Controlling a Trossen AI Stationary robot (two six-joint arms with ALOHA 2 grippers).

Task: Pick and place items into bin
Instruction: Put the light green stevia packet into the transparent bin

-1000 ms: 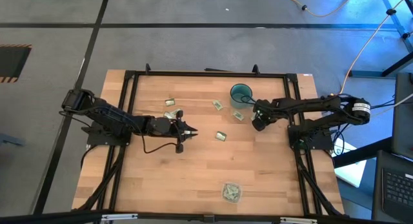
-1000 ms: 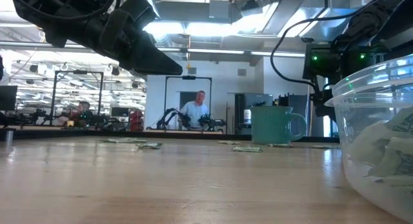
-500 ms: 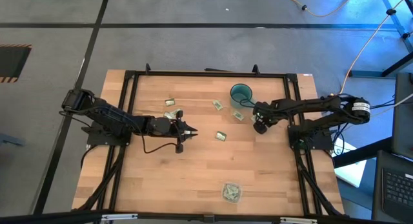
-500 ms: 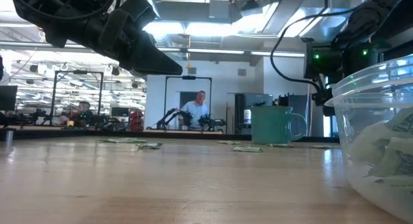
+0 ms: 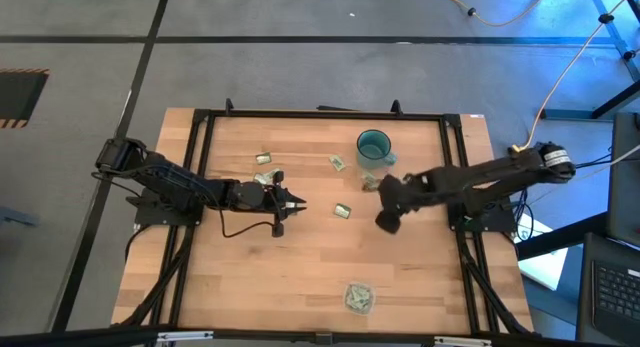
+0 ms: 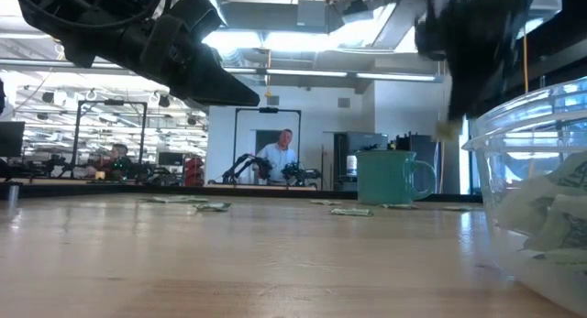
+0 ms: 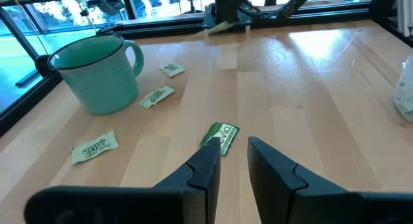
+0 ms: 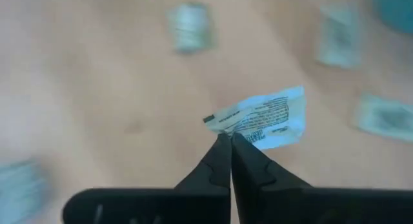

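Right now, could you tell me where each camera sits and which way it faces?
High: overhead, straight down; both arms, table.
Low: table height, level across; arms overhead, clear bin near.
Left wrist: behind the left gripper, facing the teal mug.
Right wrist: behind the right gripper, shut on a packet.
High and low share the mug.

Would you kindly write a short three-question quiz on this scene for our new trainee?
1. True or false: the right gripper is shut on a packet.
2. Which gripper hangs over the table's middle with nothing between its fingers? A) left B) right
3. Fill in: the clear cup near the table's front edge already holds several ____.

Key: 1 true. 2 A, the left gripper, open above bare wood. 3 packets; more still lie loose near the mug.
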